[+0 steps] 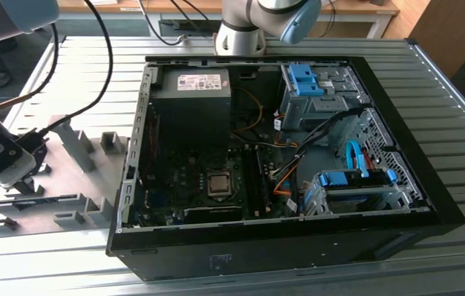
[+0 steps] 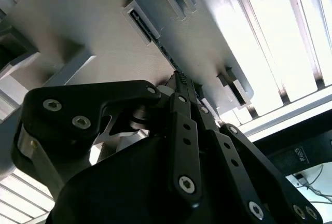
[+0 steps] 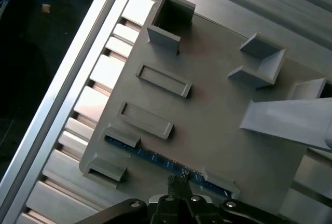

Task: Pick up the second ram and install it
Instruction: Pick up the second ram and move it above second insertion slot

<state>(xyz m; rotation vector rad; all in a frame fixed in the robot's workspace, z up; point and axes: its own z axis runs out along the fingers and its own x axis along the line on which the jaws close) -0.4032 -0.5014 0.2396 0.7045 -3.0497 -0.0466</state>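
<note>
jaws drawn almost together, their narrow black tips closed on the long edge of the second ram (image 3: 140, 152), a thin dark strip with a blue sheen. the gripper (image 3: 179, 182) meets the stick near one end in the first wrist view. in the second wrist view the two fingers (image 2: 182, 130) converge to a single point on that same edge, leaving room only for the stick between them.

the stick lies flat-sided and on edge along a gray plate (image 3: 218, 125), its ends sitting in two small gray holders (image 3: 122, 137) raised from the plate. other gray blocks and open rectangular pockets (image 3: 163, 81) stand on the plate beside it, apart from the stick.

in the exterior view the gripper (image 1: 20, 184) is low at the far left of the frame, over the gray plate (image 1: 76, 179), with black cables (image 1: 105, 68) trailing up from it. an open computer case (image 1: 430, 203) fills the middle of the frame, well apart from the gripper, with its green-black circuit board (image 1: 191, 179) showing inside. plate and case both rest on a ribbed metal table (image 1: 241, 277). the arm's base (image 1: 241, 31) stands at the top centre of the frame.
</note>
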